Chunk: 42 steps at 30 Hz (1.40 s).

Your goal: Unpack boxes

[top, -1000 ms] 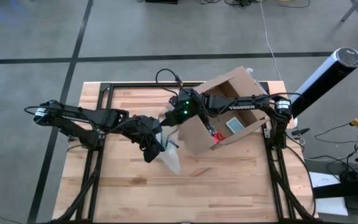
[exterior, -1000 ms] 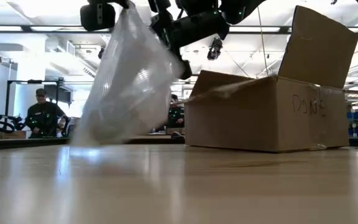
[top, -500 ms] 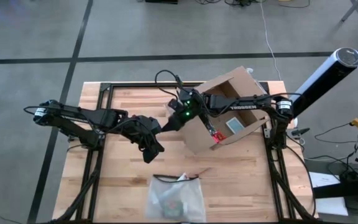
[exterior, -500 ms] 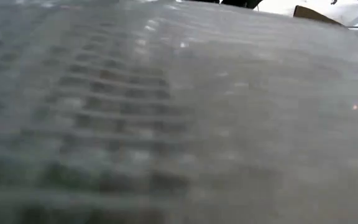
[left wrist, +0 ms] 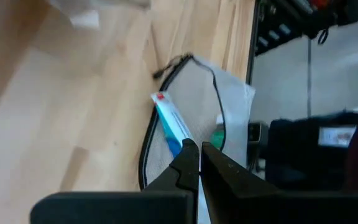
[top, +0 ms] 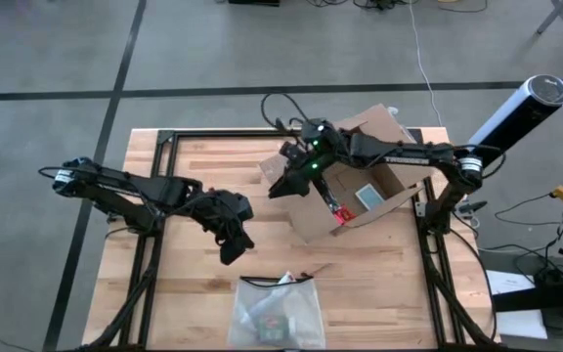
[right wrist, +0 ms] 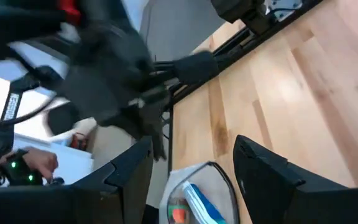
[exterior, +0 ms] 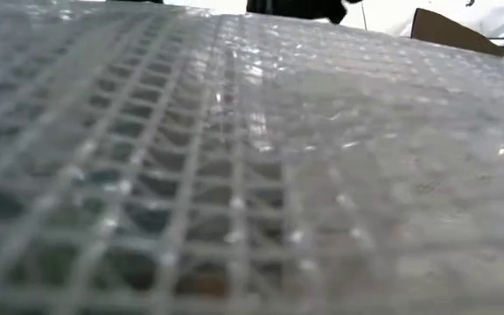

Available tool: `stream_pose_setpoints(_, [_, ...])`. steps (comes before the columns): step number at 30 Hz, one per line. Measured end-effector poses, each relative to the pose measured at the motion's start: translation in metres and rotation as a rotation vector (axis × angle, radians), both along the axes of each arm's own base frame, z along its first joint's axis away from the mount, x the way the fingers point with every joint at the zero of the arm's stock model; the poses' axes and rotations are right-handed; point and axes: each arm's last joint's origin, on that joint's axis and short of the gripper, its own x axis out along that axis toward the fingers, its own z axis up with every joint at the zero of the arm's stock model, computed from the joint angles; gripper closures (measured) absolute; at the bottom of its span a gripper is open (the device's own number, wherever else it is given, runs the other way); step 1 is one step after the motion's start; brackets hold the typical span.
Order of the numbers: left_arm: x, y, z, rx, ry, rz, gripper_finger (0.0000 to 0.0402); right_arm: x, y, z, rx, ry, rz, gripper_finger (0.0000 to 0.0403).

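The brown cardboard box (top: 365, 156) stands open at the table's far right; one flap (exterior: 453, 31) peeks over the pouch in the low view. A flat translucent mesh pouch (top: 277, 311) lies by the near edge and fills the low view (exterior: 234, 175). My left gripper (top: 233, 249) hovers shut above the table left of centre, with the pouch (left wrist: 197, 99) beyond its fingertips (left wrist: 196, 158). My right gripper (top: 280, 184) hangs open beside the box's left wall, with nothing between its fingers (right wrist: 194, 177).
A small red packet (top: 338, 213) sits at the box's near wall, and a white-and-blue item (top: 368, 196) lies inside the box. Bare wooden tabletop (top: 184, 166) shows at the far left. A dark frame (top: 159, 147) runs along the table's edges.
The pouch, which hung below the grippers at the table's middle, has fallen to the near edge and lies flat right in front of the low camera. My right gripper has risen, rolled and drawn toward the far edge beside the box.
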Motion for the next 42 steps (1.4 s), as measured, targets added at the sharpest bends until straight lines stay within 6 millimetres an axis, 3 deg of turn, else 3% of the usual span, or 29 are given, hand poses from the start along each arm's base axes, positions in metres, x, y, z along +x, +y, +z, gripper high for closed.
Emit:
stream_pose_setpoints(7, [-0.013,-0.014,-0.031,-0.153,-0.104,0.045,0.0401,-0.037,0.007,0.026,-0.151,0.018,-0.071,0.0213])
stream_pose_setpoints(12, [-0.027,-0.012,-0.073,-0.302,-0.114,0.13,0.0401,-0.045,0.009,0.034,-0.172,-0.004,-0.09,0.0213])
stream_pose_setpoints(16, [-0.032,-0.014,-0.095,-0.432,-0.144,0.077,0.0386,-0.045,0.01,0.033,-0.169,0.007,-0.085,0.0213])
stream_pose_setpoints(31, [-0.025,-0.019,-0.106,-0.282,-0.226,-0.123,0.0159,-0.043,0.012,0.026,-0.152,0.061,-0.078,0.0213])
stream_pose_setpoints(35, [-0.017,-0.023,-0.115,-0.277,-0.188,-0.204,0.015,-0.043,0.012,0.026,-0.147,0.067,-0.086,0.0213])
stream_pose_setpoints(42, [-0.001,-0.029,-0.13,-0.257,-0.138,-0.277,0.0174,-0.042,0.012,0.025,-0.14,0.075,-0.093,0.0213])
